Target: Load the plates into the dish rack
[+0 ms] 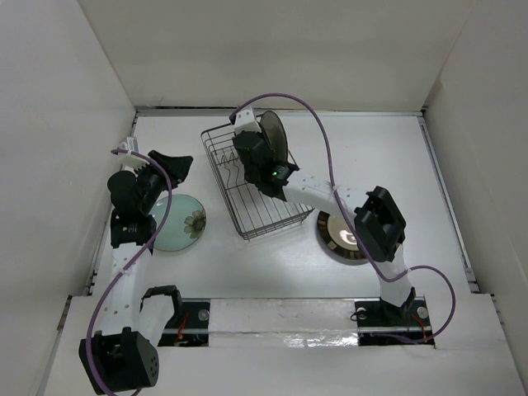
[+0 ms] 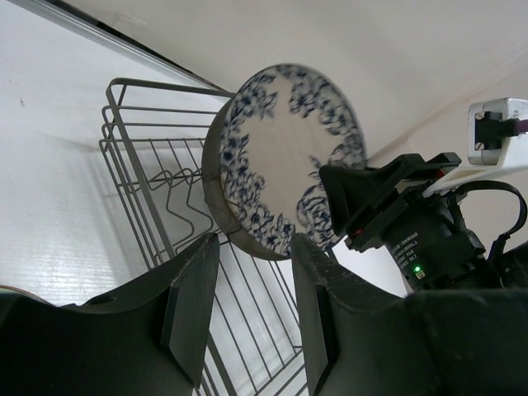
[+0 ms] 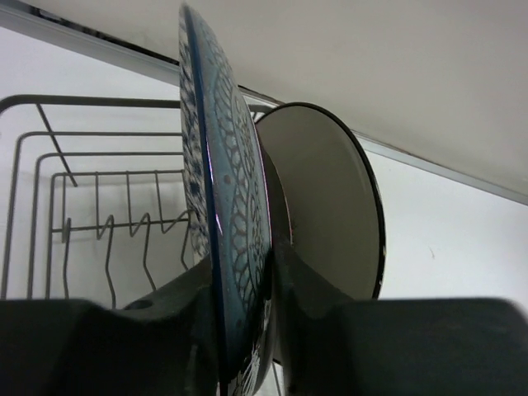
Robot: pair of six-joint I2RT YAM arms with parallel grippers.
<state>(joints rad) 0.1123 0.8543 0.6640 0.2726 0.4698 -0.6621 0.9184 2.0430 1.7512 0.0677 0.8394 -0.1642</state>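
The wire dish rack (image 1: 247, 194) stands mid-table. My right gripper (image 1: 252, 148) is shut on the blue-floral plate (image 3: 231, 223) and holds it upright, edge-on, over the rack's far end. The plate's face shows in the left wrist view (image 2: 285, 148). A dark-rimmed cream plate (image 3: 330, 206) stands upright close behind it in the rack (image 1: 276, 132). My left gripper (image 1: 175, 167) is open and empty (image 2: 252, 305), left of the rack and above the pale green flower plate (image 1: 183, 223), which lies flat. A brown-rimmed plate with a cream centre (image 1: 337, 235) lies flat right of the rack.
The rack's inner tines (image 3: 124, 227) nearer me hold nothing. The right arm's elbow (image 1: 379, 221) hangs over part of the brown-rimmed plate. White walls close in the table at the back and sides.
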